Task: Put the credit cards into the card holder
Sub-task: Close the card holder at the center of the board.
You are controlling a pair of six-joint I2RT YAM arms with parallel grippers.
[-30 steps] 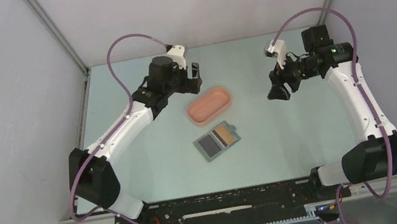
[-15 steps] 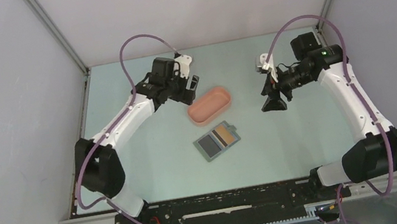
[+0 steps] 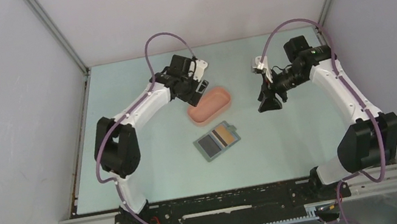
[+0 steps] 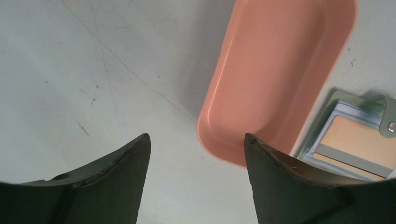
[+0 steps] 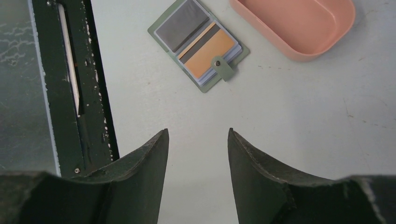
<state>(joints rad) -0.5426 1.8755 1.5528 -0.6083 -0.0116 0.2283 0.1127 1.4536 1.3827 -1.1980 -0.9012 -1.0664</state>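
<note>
We are seeing the card holder (image 3: 218, 141) lying open and flat on the pale green table (image 3: 148, 158), just on the near side of the pink tray (image 3: 210, 104) and apart from it. A yellowish-tan card (image 5: 208, 53) with a dark stripe is sitting in the holder's tabbed half, while the other half is showing a dark grey face. Any print there is too small for us to read. The snap tab (image 5: 226, 70) is sticking out past the holder's edge.

The left gripper (image 4: 197, 136) is hovering over the tray's left end, its fingers spread wide with nothing between them. The right gripper (image 5: 197, 130) is hanging to the right of the tray, jaws parted and holding nothing. Bare table is lying between it and the holder.

A black rail (image 5: 70, 84) is running along the table's near edge, and grey walls (image 3: 0, 122) are closing in the other three sides.
</note>
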